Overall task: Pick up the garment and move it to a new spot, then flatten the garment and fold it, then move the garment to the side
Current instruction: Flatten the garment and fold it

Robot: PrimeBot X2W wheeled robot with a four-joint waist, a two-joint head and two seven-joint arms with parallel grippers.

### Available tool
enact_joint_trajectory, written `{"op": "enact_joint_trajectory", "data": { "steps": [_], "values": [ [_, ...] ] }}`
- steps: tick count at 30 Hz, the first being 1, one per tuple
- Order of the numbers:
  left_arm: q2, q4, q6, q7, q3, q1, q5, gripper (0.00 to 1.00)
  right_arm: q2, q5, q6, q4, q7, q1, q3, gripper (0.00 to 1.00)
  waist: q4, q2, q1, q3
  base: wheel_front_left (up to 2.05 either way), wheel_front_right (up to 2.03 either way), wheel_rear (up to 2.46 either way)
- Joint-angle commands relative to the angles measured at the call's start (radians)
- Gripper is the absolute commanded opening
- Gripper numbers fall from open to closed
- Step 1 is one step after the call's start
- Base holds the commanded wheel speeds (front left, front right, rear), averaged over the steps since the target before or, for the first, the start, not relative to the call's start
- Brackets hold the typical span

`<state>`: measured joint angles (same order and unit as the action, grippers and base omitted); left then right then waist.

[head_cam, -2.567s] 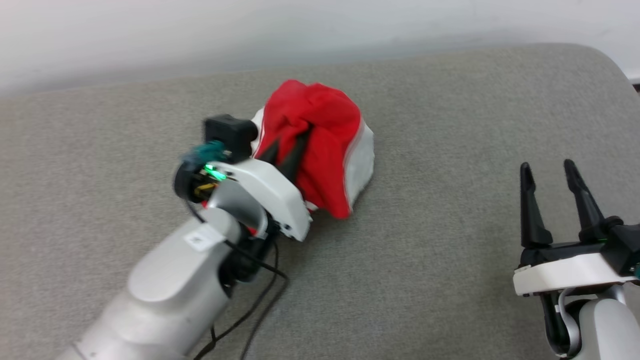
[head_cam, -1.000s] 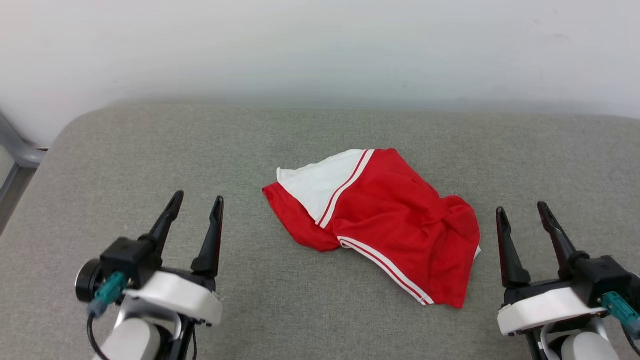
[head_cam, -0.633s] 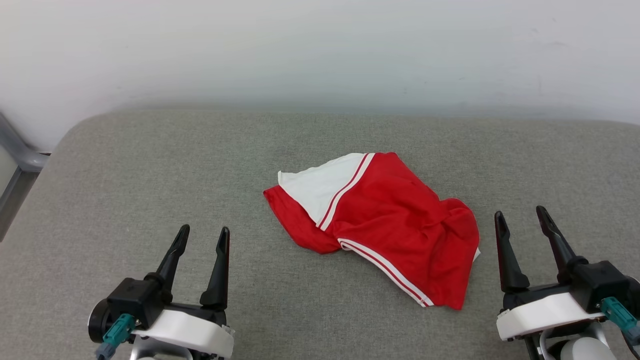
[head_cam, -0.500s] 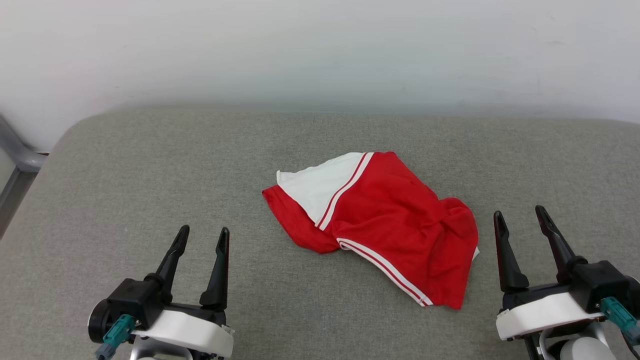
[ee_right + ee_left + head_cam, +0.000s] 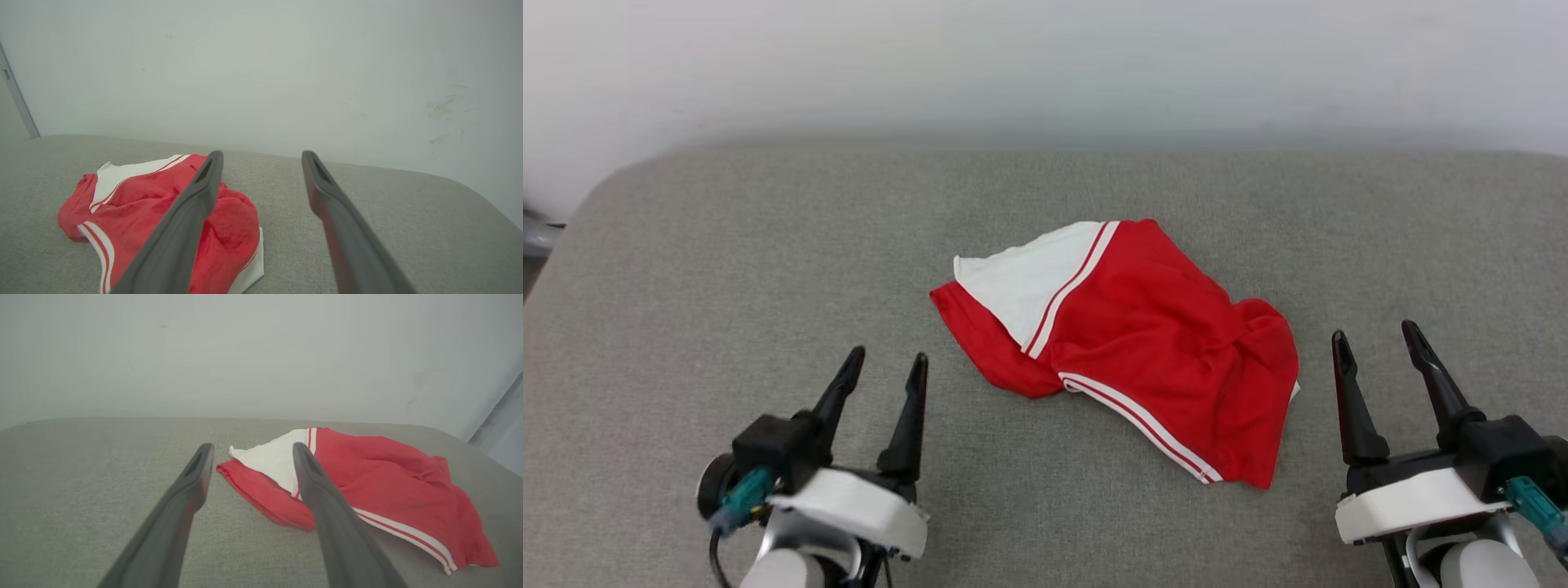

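The garment (image 5: pixel 1143 343) lies crumpled in the middle of the grey cushioned surface (image 5: pixel 727 269): red cloth, one white sleeve on top at its far left, a red-and-white striped hem along the near edge. My left gripper (image 5: pixel 888 366) is open at the lower left, a short way from the garment's left edge and not touching it. At the lower right my right gripper (image 5: pixel 1376 335) is open too, just clear of the bunched right end. The left wrist view has the garment (image 5: pixel 367 486) ahead and to the right of the left gripper (image 5: pixel 251 448). In the right wrist view the garment (image 5: pixel 139 208) lies left of the right gripper (image 5: pixel 261 155).
A pale wall (image 5: pixel 1045 65) runs right behind the surface's far edge. The surface's rounded left corner (image 5: pixel 596 188) drops off, with a grey frame piece (image 5: pixel 535 233) beyond it. Bare cushion stretches to the left of and in front of the garment.
The head view has shifted a little, so the garment sits higher and further left. My left gripper has moved back and left, away from the garment. Earlier it held the garment, which now lies free.
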<state>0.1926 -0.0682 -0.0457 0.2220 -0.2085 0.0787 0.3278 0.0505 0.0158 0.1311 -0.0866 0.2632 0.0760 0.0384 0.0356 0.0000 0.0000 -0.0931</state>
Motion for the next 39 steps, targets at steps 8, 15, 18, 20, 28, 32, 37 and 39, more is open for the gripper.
{"op": "enact_joint_trajectory", "data": {
  "steps": [8, 15, 18, 20, 28, 32, 37, 39],
  "values": [
    [0.026, -0.01, -0.028, -0.405, -0.074, 0.183, 0.059, 1.0, -0.001, -0.037, -0.001, 0.02, 0.002, 0.034, -0.003, 1.0, -0.015, 0.0, 0.0, -0.111, 0.0, 0.0, 0.0],
    [0.067, -0.06, -0.035, -0.659, -0.121, 0.332, 0.052, 1.0, -0.001, -0.047, -0.001, 0.034, 0.002, 0.063, -0.021, 1.0, -0.047, 0.0, 0.0, -0.184, 0.0, 0.0, 0.0],
    [0.071, -0.1, -0.045, -0.71, -0.143, 0.376, 0.056, 1.0, -0.001, -0.047, -0.001, 0.039, 0.002, 0.072, -0.021, 1.0, -0.064, 0.0, 0.0, -0.208, 0.0, 0.0, 0.0],
    [0.075, -0.129, -0.05, -0.722, -0.156, 0.397, 0.053, 1.0, -0.001, -0.044, -0.001, 0.041, 0.002, 0.076, -0.02, 1.0, -0.073, 0.0, 0.0, -0.223, 0.0, 0.0, 0.0],
    [0.097, -0.297, -0.067, -0.76, -0.212, 0.43, 0.039, 0.75, -0.001, -0.02, -0.001, 0.045, 0.002, 0.087, -0.029, 1.0, -0.106, 0.0, 0.0, -0.261, 0.0, 0.0, 0.0],
    [0.098, -0.335, -0.08, -0.791, -0.249, 0.392, 0.08, 0.0, -0.001, -0.018, -0.001, 0.038, 0.002, 0.086, -0.024, 1.0, -0.106, 0.0, 0.0, -0.253, 0.0, 0.0, 0.0],
    [0.089, -0.309, -0.084, -0.758, -0.273, 0.367, 0.122, 0.0, -0.001, -0.018, -0.001, 0.029, 0.002, 0.078, -0.021, 1.0, -0.099, 0.0, 0.0, -0.221, 0.0, 0.0, 0.0],
    [0.075, -0.276, -0.086, -0.739, -0.286, 0.359, 0.139, 0.0, -0.001, -0.017, -0.001, 0.024, 0.002, 0.071, -0.021, 1.0, -0.091, 0.0, 0.0, -0.198, 0.0, 0.0, 0.0]
  ]
}}
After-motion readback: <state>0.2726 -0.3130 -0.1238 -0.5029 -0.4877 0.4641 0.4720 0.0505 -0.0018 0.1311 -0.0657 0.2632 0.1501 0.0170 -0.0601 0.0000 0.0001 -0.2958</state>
